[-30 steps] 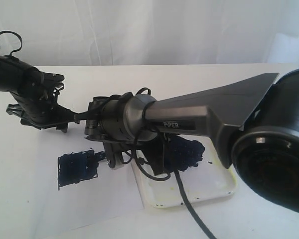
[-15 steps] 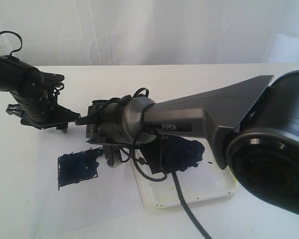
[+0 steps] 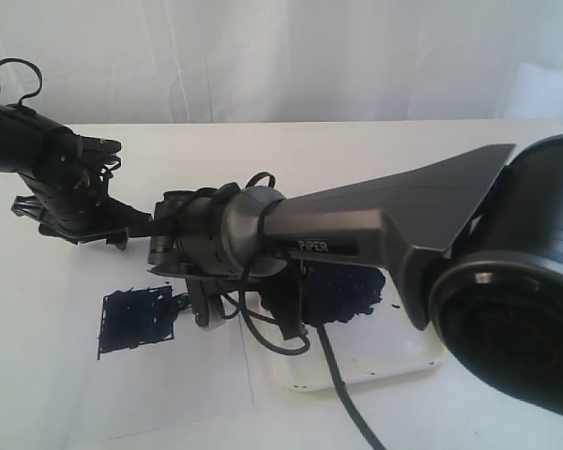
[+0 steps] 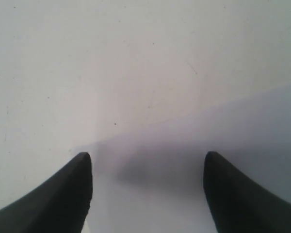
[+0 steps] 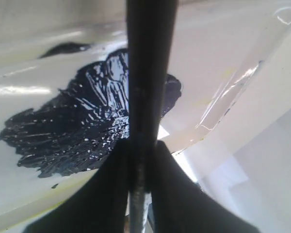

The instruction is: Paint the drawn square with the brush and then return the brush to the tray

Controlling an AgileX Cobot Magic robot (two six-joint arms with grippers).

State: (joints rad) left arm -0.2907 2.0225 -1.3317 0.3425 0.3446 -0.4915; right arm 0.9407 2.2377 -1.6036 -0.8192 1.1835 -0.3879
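Note:
My right gripper is shut on the brush; its dark handle runs straight out between the fingers, and the bristles are hidden. In the exterior view that gripper hangs just right of the drawn square, which is daubed blue-black on the white paper. Behind it the tray carries a big blue-black paint blob; the right wrist view shows the same paint blob and the tray's rim. My left gripper is open above bare white surface, up at the exterior view's left.
The right arm's thick grey forearm crosses the scene above the tray and hides much of it. A black cable trails down over the tray's front edge. White cloth hangs behind the table.
My right gripper has moved left and slightly down towards the painted square, still holding the brush. The square and paper now sit a little further left. The left arm has stayed put.

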